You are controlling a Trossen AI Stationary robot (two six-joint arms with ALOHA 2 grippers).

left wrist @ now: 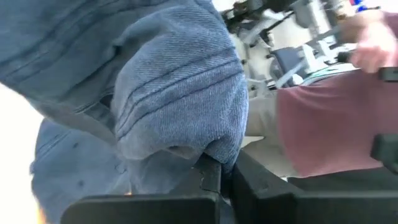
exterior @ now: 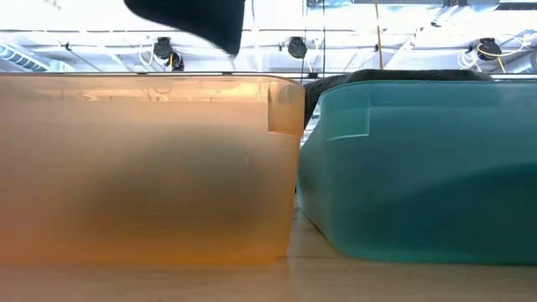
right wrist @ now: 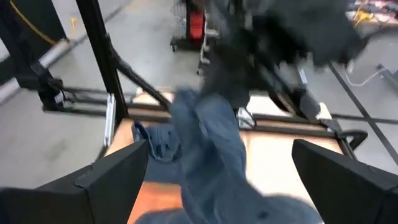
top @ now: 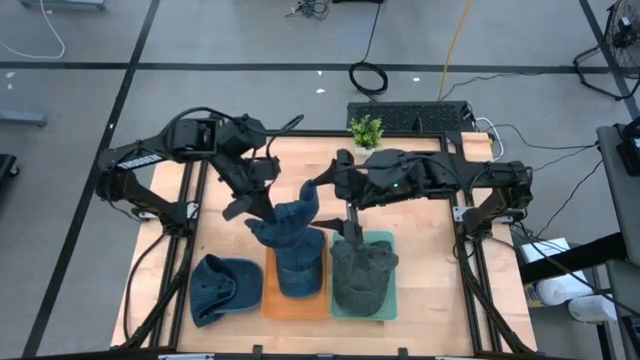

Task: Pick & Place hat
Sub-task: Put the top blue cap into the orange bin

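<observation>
A blue denim hat (top: 288,222) is pinched by the left gripper (top: 262,203) and held above the orange bin (top: 296,300), evidently so it can be lowered inside. The right gripper (top: 352,232) is spread wide, empty, around the right end of the held hat. Another denim hat (top: 222,288) lies on the worktop (top: 425,290), left of the bins.

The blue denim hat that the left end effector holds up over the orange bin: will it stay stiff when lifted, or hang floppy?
Probably floppy: the blue denim hat droops and folds below the shut left end effector, and its cloth bunches at the fingers in the left wrist view. It seems light, since a pinch on one edge carries it. It will likely crumple when dropped into the orange bin.
</observation>
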